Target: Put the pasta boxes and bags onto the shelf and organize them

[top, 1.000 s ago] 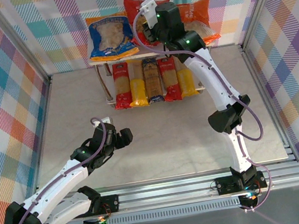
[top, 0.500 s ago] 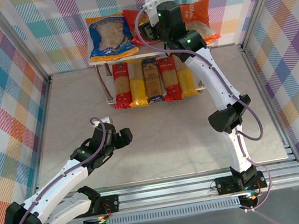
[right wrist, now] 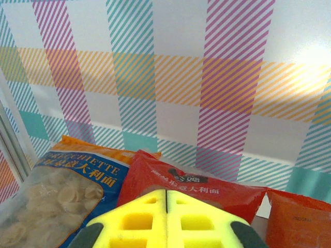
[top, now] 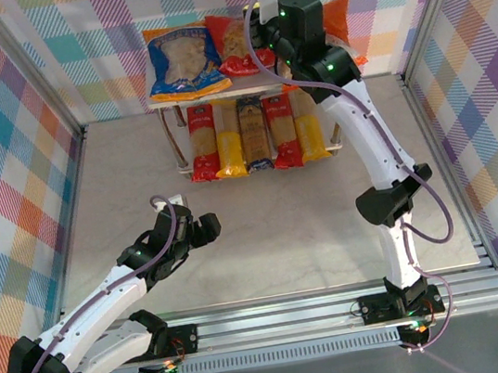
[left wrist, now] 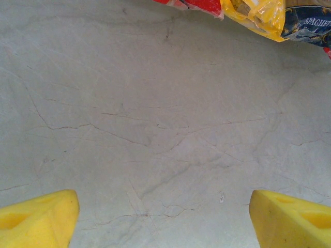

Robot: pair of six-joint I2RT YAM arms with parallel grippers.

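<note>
The shelf stands at the back of the table. On its top board lie the bags: blue, red and orange, the orange one partly behind my right arm. Five pasta boxes lie side by side on the lower board: red, yellow, dark, red, yellow. My right gripper is shut with nothing in it, raised above the near edge of the red bag. My left gripper is open over bare table, well in front of the shelf.
Checked walls and metal frame posts close in the table on three sides. The ends of a red pack, a yellow one and the dark one show at the top of the left wrist view.
My right gripper has let go of the red bag and lifted back and to the right, shutting again empty; the bag now lies uncovered on the top board. The left arm has not moved.
</note>
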